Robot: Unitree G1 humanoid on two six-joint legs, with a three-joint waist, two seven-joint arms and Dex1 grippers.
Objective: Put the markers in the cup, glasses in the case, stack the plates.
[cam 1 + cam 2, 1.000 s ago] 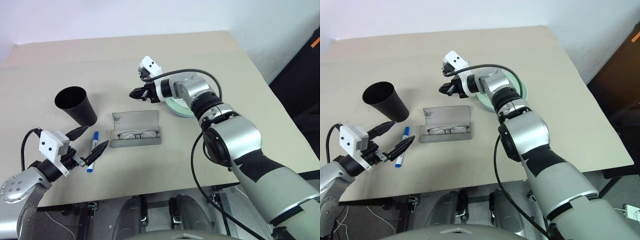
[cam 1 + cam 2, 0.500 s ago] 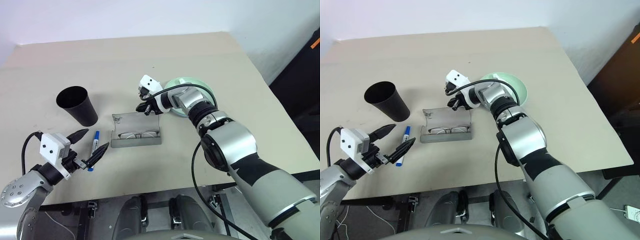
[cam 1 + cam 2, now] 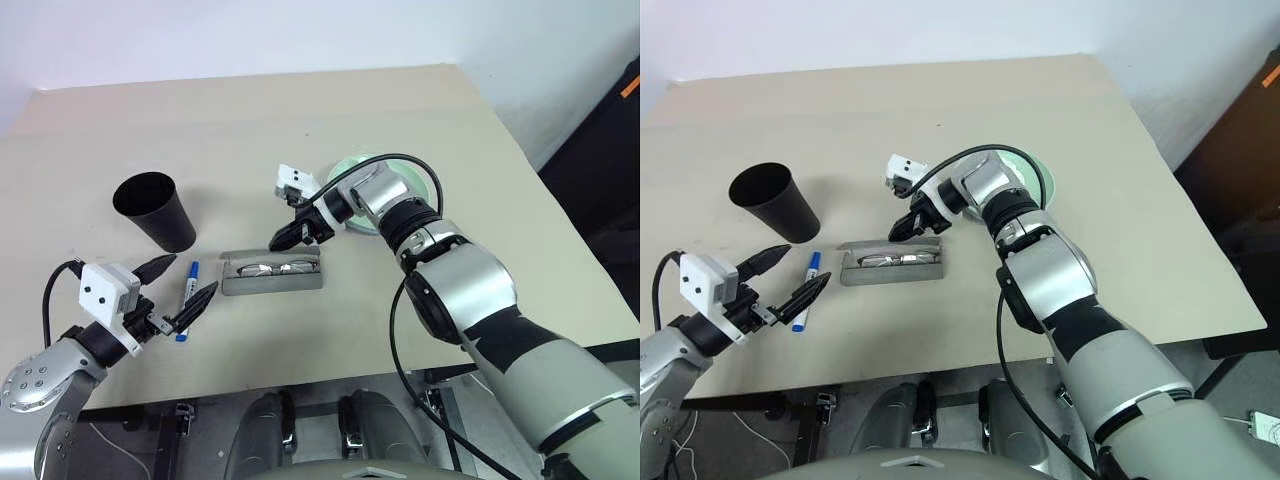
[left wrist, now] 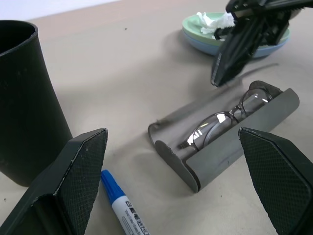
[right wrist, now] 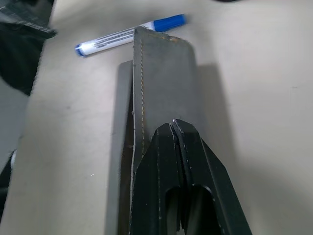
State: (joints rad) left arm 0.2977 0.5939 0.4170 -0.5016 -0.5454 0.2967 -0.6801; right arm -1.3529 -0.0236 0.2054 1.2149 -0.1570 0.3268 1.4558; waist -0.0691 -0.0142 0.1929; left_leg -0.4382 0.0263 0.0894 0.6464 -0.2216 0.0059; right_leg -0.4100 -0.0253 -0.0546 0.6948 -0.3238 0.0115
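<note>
The grey case (image 3: 272,280) lies mid-table with its lid leaning low over the glasses (image 4: 220,120) inside. My right gripper (image 3: 283,240) is shut, its tips (image 5: 173,126) against the outside of the lid. My left gripper (image 3: 180,283) hangs open near the table's front left, nothing between its fingers. A blue-capped marker (image 3: 186,290) lies on the table just beyond it, beside the black cup (image 3: 155,210). The mint green plate (image 4: 193,30) sits on the light blue plate (image 4: 254,51) behind the case, partly hidden by my right arm.
A crumpled white tissue (image 4: 212,19) lies in the top plate. A black cable loops over my right wrist (image 3: 400,160). The beige table (image 3: 150,130) stretches bare behind the cup, and its front edge runs close under my left arm.
My right gripper came back and down from beside the plates onto the case lid. The lid went from standing upright to leaning over the glasses. The left arm has kept still.
</note>
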